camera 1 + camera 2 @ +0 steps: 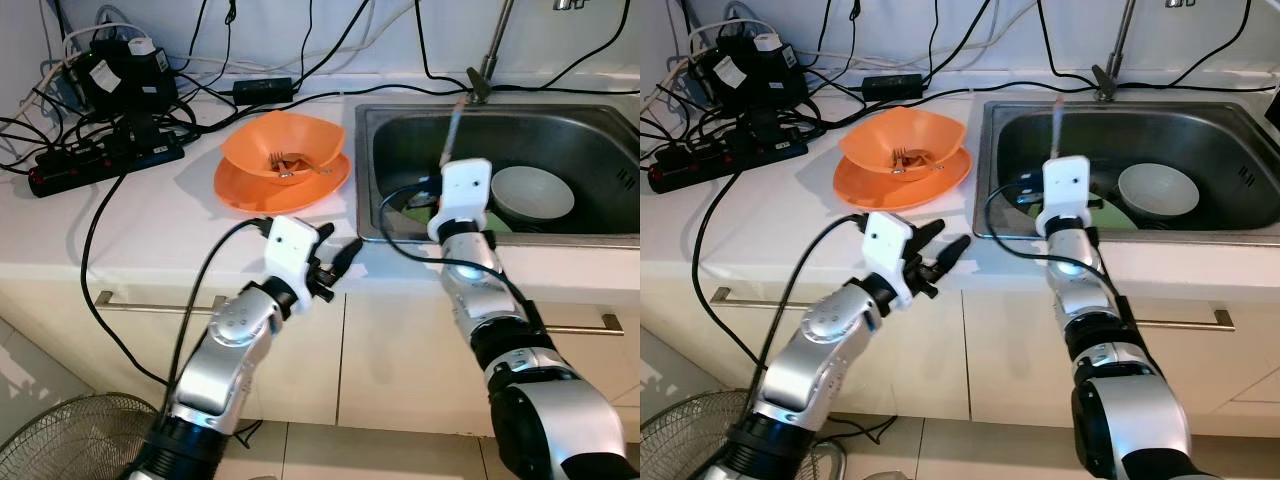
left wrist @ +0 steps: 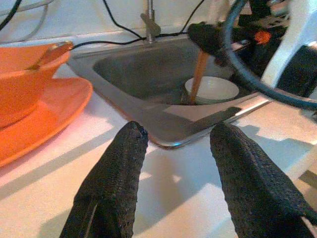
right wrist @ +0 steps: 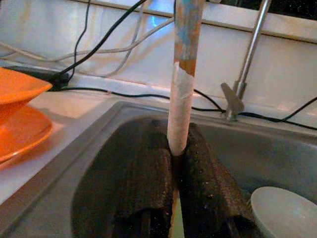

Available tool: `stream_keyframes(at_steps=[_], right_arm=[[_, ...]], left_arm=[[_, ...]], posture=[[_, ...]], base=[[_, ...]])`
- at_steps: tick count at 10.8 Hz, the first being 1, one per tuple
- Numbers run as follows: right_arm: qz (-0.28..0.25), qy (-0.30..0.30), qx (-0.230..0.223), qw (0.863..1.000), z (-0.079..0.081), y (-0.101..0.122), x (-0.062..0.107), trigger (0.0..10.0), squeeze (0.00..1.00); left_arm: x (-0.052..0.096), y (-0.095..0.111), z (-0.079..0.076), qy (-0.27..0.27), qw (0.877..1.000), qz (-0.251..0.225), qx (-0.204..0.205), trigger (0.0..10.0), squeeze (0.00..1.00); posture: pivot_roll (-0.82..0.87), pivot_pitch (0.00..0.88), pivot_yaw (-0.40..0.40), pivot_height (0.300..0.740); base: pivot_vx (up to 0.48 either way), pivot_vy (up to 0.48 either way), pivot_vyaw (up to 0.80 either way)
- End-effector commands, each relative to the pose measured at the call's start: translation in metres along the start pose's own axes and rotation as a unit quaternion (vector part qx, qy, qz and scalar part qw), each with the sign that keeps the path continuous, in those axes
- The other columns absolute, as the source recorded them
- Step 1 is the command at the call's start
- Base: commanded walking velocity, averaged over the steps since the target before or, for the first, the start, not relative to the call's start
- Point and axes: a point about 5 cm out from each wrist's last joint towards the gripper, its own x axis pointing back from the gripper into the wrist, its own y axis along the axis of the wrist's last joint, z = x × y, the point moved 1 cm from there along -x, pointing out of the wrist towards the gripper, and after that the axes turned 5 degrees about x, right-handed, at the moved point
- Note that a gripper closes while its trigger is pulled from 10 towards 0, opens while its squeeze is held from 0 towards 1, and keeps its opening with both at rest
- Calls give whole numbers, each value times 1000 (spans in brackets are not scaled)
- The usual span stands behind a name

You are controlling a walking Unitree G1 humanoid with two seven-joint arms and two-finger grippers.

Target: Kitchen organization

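Note:
My right gripper [image 3: 177,148] is shut on a long thin wooden utensil handle [image 3: 184,74] that stands upright over the front left part of the steel sink [image 1: 365,170]. In the left eye view the same handle [image 1: 452,130] rises above the right wrist. A white bowl [image 1: 532,193] lies in the sink to the right of it. An orange bowl [image 1: 283,150] with a fork [image 1: 290,162] in it sits on an orange plate [image 1: 240,190] on the counter. My left gripper [image 1: 340,262] is open and holds nothing, at the counter's front edge between plate and sink.
A faucet [image 1: 492,50] stands behind the sink. A power strip [image 1: 100,165], adapters and several black cables clutter the counter's back left. Something green [image 1: 425,215] lies in the sink near the right wrist. A floor fan [image 1: 70,440] stands low on the left, in front of the cabinets.

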Motion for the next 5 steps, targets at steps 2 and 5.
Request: stream_keyframes(at_steps=[2, 5], right_arm=[[4, 8, -7, 1000, 4, -2, 1, 10000, 0], [20, 15, -4, 1000, 7, -11, 5, 10000, 898]], left_arm=[[1, -4, -2, 1, 1000, 6, -11, 10000, 0], [2, -5, -2, 2, 1000, 9, -15, 10000, 0]], posture=[[120, 0, 31, 740], [125, 0, 27, 740]], base=[[0, 0, 0], [0, 0, 0]])
